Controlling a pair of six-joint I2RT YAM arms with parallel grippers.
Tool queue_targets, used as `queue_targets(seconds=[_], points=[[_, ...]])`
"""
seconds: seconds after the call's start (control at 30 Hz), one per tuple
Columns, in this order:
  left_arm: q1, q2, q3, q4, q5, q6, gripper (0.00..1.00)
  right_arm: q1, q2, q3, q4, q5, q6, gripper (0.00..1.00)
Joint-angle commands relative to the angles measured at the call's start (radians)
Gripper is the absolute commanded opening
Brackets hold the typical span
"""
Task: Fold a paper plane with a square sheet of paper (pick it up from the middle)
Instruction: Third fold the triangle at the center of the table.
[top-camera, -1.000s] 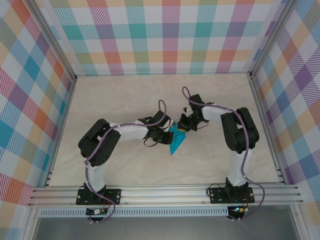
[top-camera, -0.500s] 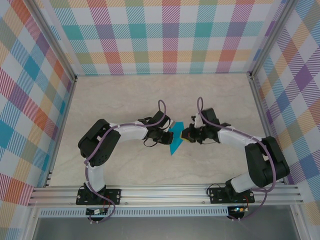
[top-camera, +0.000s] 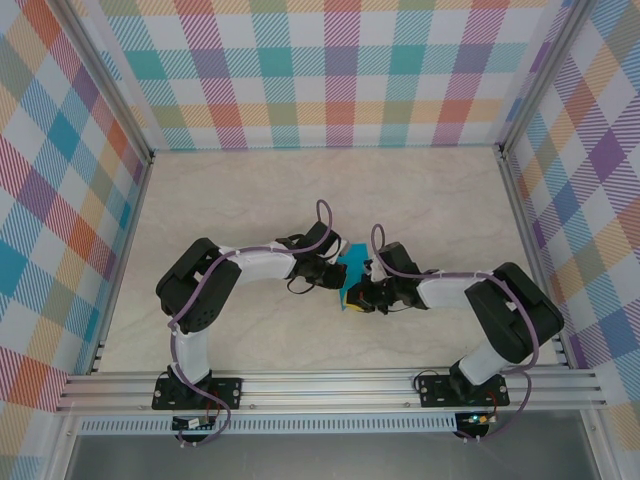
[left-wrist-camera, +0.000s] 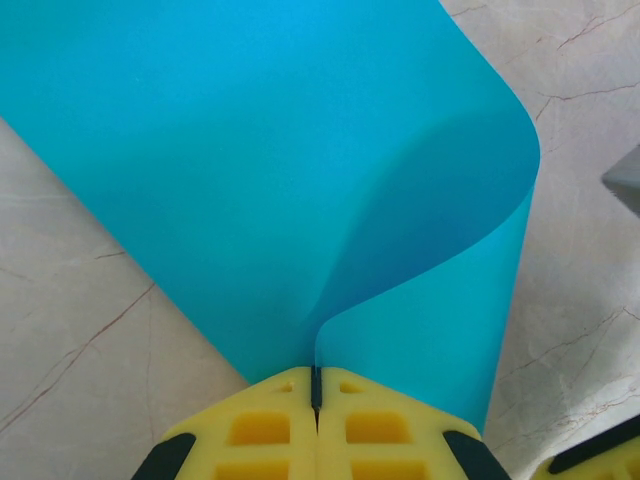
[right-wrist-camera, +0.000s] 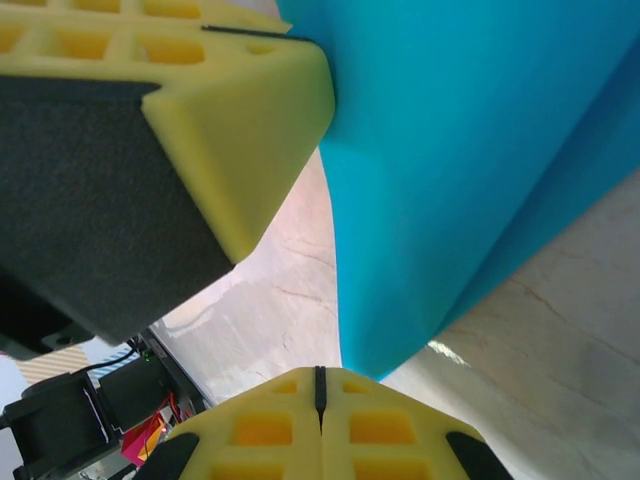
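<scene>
Marble table (left-wrist-camera: 80, 330) up close: left pincer (left-wrist-camera: 316, 400) pinches curling paper (left-wrist-camera: 250, 180), right pincer (right-wrist-camera: 320, 395) pressed together.

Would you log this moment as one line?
left tool: shut on square sheet of paper, curled | right tool: shut near its corner

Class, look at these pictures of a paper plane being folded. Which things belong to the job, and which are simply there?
Belongs to the job:
square sheet of paper
left gripper, shut on the paper
right gripper, shut at the paper's lower tip

Simply there:
table
checked walls
aluminium rail
</scene>
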Motion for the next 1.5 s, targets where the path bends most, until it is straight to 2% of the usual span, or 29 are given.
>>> queue_targets(seconds=[0.0, 0.23, 0.4, 0.73, 0.93, 1.13, 1.33, 1.47], points=[[0.002, 0.033, -0.017, -0.049, -0.028, 0.011, 0.00, 0.009, 0.038, -0.014, 0.078, -0.025, 0.020, 0.00], [0.003, 0.033, -0.019, -0.052, -0.030, 0.014, 0.00, 0.014, 0.088, -0.013, 0.103, -0.027, 0.013, 0.00], [0.002, 0.033, -0.020, -0.053, -0.031, 0.014, 0.00, 0.024, 0.107, -0.009, 0.055, 0.012, -0.009, 0.00], [0.003, 0.036, -0.019, -0.052, -0.028, 0.015, 0.00, 0.037, 0.011, -0.003, 0.004, 0.015, -0.010, 0.00], [0.003, 0.034, -0.016, -0.053, -0.029, 0.016, 0.00, 0.058, 0.068, -0.002, 0.022, 0.024, -0.009, 0.00], [0.003, 0.036, -0.019, -0.053, -0.028, 0.015, 0.00, 0.063, 0.117, -0.007, -0.026, 0.087, -0.019, 0.00], [0.003, 0.033, -0.018, -0.059, -0.029, 0.017, 0.00, 0.056, 0.021, 0.040, -0.089, 0.068, -0.049, 0.00], [0.004, 0.031, -0.022, -0.061, -0.033, 0.018, 0.00, 0.010, -0.024, 0.068, -0.100, 0.065, -0.070, 0.00]])
